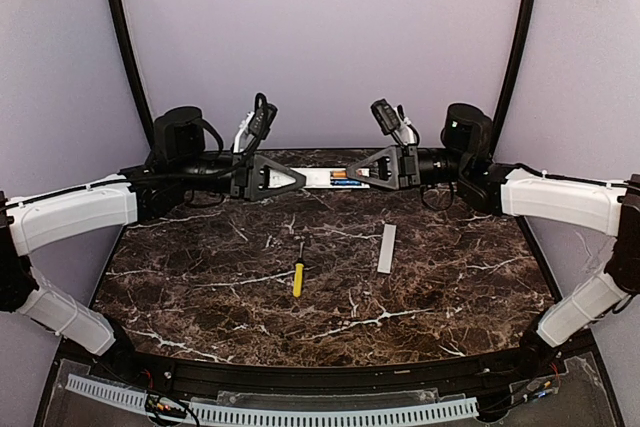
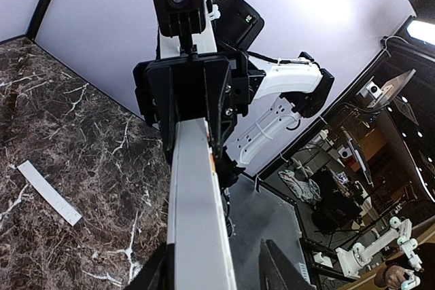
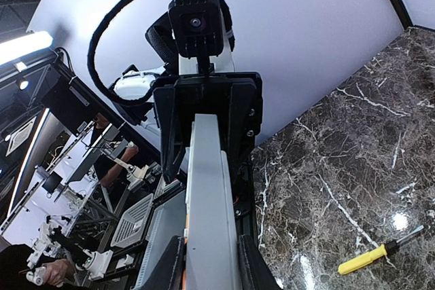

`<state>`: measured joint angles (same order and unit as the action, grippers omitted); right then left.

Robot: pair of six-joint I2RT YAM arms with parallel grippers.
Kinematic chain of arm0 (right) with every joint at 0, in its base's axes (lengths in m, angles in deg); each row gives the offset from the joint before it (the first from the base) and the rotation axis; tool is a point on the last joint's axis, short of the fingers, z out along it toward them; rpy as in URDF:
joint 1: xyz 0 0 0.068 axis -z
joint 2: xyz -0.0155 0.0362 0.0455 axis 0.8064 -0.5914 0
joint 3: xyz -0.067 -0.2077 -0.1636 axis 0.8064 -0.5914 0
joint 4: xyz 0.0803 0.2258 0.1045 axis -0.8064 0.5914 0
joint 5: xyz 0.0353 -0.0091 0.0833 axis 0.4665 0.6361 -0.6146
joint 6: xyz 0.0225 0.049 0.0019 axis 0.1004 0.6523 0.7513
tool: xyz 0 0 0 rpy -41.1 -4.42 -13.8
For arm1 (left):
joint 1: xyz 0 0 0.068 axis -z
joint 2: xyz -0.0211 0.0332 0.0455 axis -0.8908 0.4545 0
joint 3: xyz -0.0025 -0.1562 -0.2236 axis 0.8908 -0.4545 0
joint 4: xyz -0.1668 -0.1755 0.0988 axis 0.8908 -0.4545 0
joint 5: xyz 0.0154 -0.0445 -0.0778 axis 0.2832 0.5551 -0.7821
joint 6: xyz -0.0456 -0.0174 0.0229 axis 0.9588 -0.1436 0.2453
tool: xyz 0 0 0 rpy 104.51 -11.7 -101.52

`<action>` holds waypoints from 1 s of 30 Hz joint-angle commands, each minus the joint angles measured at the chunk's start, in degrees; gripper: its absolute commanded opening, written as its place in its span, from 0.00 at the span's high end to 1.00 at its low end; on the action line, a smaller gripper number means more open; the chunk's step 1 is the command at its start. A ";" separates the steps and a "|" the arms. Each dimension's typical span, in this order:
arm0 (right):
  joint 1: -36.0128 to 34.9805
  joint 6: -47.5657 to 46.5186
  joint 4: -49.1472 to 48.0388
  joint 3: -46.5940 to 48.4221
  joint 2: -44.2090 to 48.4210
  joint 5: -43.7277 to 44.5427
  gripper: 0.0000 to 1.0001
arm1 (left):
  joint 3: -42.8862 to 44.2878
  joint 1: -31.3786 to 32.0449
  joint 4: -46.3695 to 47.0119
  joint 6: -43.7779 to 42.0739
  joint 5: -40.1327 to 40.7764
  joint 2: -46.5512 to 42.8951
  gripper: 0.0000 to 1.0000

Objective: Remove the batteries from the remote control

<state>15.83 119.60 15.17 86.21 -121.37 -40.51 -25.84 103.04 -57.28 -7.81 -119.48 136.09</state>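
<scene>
Noted right tool (image 1: pixel 352 179) clamped tight on remote control (image 1: pixel 323 178) at 12 o'clock of counter (image 1: pixel 430 287), left tool (image 1: pixel 299 178) part-open astride the other end, gap showing one side.

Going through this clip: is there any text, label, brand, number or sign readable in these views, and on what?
No text can be read in any view.
remote control, held up above the table: no print can be made out.
batteries in it: only orange and blue colour shows, any print is too small.
back cover and screwdriver on the table: no marks visible.
</scene>
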 commanded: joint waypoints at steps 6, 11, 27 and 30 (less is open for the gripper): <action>0.05 -0.19 -1.31 2.13 -0.31 0.19 1.00 | 0.95 0.40 -0.68 -0.33 0.13 0.48 0.67; -0.14 -1.08 -0.08 2.37 -0.27 -0.12 1.00 | 1.00 0.48 -0.39 -0.29 0.55 0.57 0.74; -0.36 -2.05 1.28 2.75 -0.46 -0.15 1.00 | 1.45 0.49 -3.86 -2.45 3.22 1.04 0.45; -0.40 -1.69 0.82 2.57 -0.60 -0.36 1.00 | 1.39 0.44 -3.93 -2.47 3.62 1.08 0.42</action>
<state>15.81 117.65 18.67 87.65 -121.48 -40.51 -25.62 103.22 -60.01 -9.32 -116.66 136.97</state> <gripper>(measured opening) 0.212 0.566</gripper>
